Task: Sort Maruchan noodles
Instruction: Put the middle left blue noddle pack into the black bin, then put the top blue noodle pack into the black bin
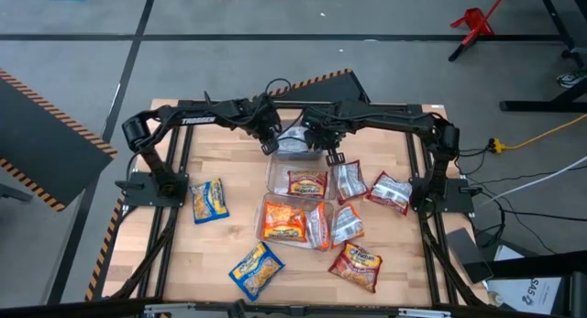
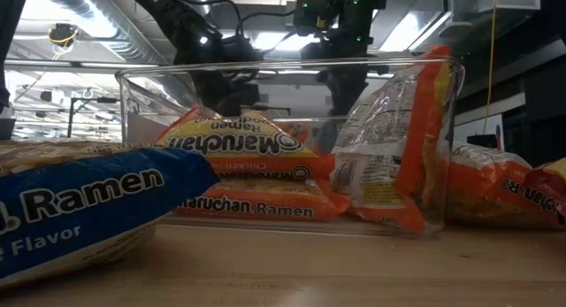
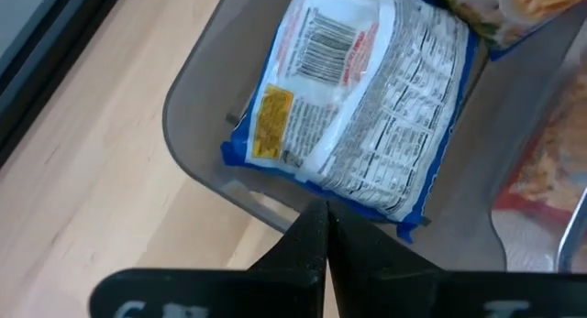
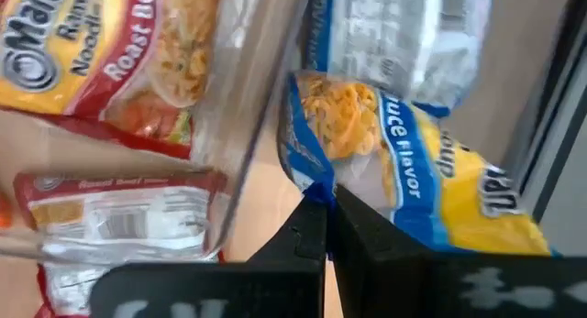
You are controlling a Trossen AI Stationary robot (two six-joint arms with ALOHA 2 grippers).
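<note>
Both arms meet at the table's far middle. My left gripper point(image 1: 270, 142) point(image 3: 323, 228) is shut and holds nothing; its tips stand at the rim of the far clear bin point(image 3: 197, 158). A blue packet point(image 3: 362, 98) lies back-up in that bin. My right gripper point(image 1: 332, 155) point(image 4: 323, 208) is shut on a blue-and-yellow packet point(image 4: 422, 180) over the same bin. A red packet point(image 1: 307, 182) lies in the middle bin, and orange packets point(image 1: 286, 222) point(image 2: 239, 143) lie in the near bin. My left gripper's shut tips stand at the far bin's rim; whether they touch it, I cannot tell. My right gripper pinches the blue-and-yellow packet by a corner of its crimped end point(image 4: 310, 185), coming from above and slanting down. The packet is tilted beyond the fingers, over the back-up blue packet point(image 4: 404, 34) in the bin.
Loose on the table are two blue packets point(image 1: 209, 201) point(image 1: 256, 268), a red one point(image 1: 356, 266) and red-and-silver ones point(image 1: 390, 191) point(image 1: 348, 180) point(image 1: 346, 224). The three bins stand in a row from far to near. In the low view a blue packet point(image 2: 80, 210) fills the left foreground.
</note>
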